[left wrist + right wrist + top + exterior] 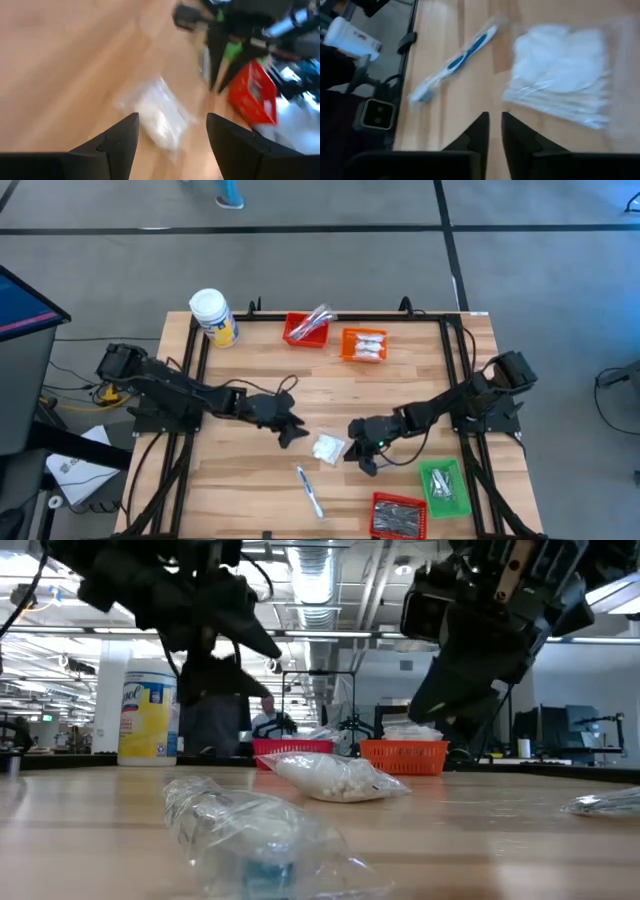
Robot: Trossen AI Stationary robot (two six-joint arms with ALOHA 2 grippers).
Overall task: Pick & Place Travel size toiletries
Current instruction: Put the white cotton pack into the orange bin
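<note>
Baskets (307, 331) along table edges — clear-wrapped packets (364, 345) inside.

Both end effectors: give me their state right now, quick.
Left end effector: open, holding nothing, above the clear packet.
Right end effector: nearly shut, holding nothing, beside the same packet.

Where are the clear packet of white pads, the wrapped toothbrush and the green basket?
clear packet of white pads (327, 447): high view, middle of the bag.
wrapped toothbrush (454, 60): right wrist view, blue handle.
green basket (432, 473): high view, left rim.
</note>
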